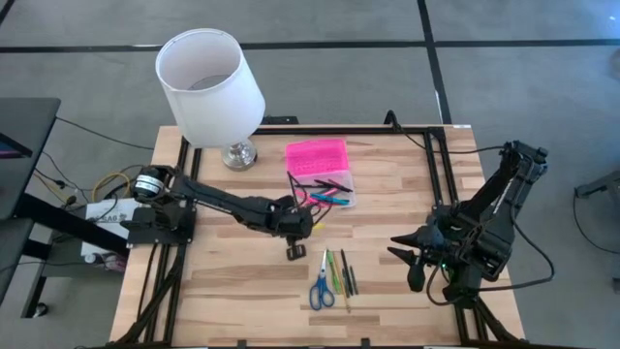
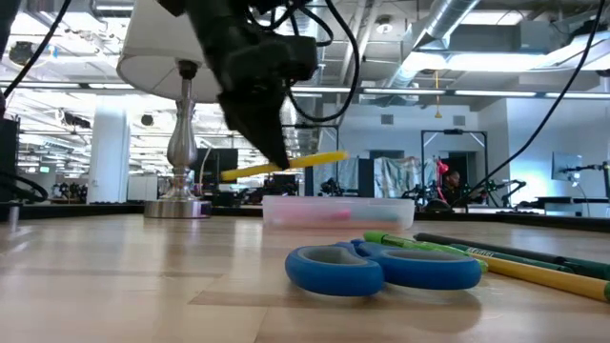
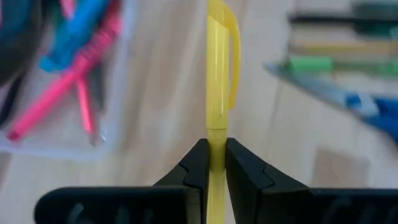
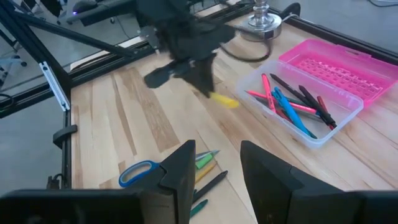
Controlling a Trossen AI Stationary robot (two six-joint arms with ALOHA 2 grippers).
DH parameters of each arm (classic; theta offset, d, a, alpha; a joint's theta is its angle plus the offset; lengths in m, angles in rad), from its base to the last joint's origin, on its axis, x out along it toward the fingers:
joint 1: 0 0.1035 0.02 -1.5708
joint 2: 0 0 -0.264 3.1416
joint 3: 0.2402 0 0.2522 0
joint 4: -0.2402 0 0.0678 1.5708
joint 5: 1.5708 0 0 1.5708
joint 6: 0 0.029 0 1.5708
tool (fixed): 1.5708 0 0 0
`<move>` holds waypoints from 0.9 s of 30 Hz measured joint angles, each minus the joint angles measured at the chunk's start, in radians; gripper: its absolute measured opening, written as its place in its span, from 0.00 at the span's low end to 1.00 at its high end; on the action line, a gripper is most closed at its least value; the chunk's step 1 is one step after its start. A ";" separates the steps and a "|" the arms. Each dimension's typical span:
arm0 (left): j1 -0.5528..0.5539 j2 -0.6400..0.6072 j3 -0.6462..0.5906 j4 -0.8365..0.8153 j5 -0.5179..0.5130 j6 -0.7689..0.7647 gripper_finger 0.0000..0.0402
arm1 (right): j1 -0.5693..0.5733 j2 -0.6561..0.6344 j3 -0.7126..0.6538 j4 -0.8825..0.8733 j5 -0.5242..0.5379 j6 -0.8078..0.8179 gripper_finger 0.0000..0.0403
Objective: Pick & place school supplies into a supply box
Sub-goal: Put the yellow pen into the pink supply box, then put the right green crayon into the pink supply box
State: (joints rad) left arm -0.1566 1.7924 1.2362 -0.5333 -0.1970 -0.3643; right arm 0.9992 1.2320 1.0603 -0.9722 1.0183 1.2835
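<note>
My left gripper (image 1: 304, 229) hangs over the table's middle, just near of the supply box, shut on a yellow pen (image 3: 217, 81). The supply box has a clear base (image 1: 332, 194) with several pink, blue and dark pens in it. Its pink ribbed lid (image 1: 317, 155) lies open behind the base. Blue-handled scissors (image 1: 321, 289) and a few green, yellow and dark pens (image 1: 340, 273) lie flat on the table nearer the front edge. My right gripper (image 4: 214, 167) waits open at the table's right side, with nothing between its fingers. My left gripper pinches the yellow pen's barrel (image 3: 216, 132) between its two fingers, about midway along it (image 2: 282, 164). The fingers come slanting down from above and cross the pen. The pen is lifted clear of the table, nearly level, its capped end with the clip (image 3: 231, 56) sticking out ahead.
A lamp with a white shade (image 1: 208, 79) and a metal foot (image 1: 238, 153) stands at the far left, close to the box. A black frame rail (image 1: 441, 165) runs along the table's right and far edges. Bare wood lies between the loose pens and my right gripper.
</note>
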 joint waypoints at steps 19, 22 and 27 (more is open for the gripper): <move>0.266 0.002 0.002 0.209 0.017 0.184 0.19 | 0.000 0.000 0.000 0.029 0.000 0.001 0.30; 0.268 0.002 0.002 0.215 -0.015 0.166 0.30 | 0.000 0.000 0.000 0.031 0.000 0.001 0.30; 0.264 0.000 0.002 0.214 0.008 0.143 0.44 | 0.000 0.000 0.000 0.032 0.000 0.001 0.30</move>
State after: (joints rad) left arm 0.1077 1.7928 1.2381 -0.3193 -0.1886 -0.2213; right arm 0.9989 1.2320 1.0603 -0.9405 1.0187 1.2842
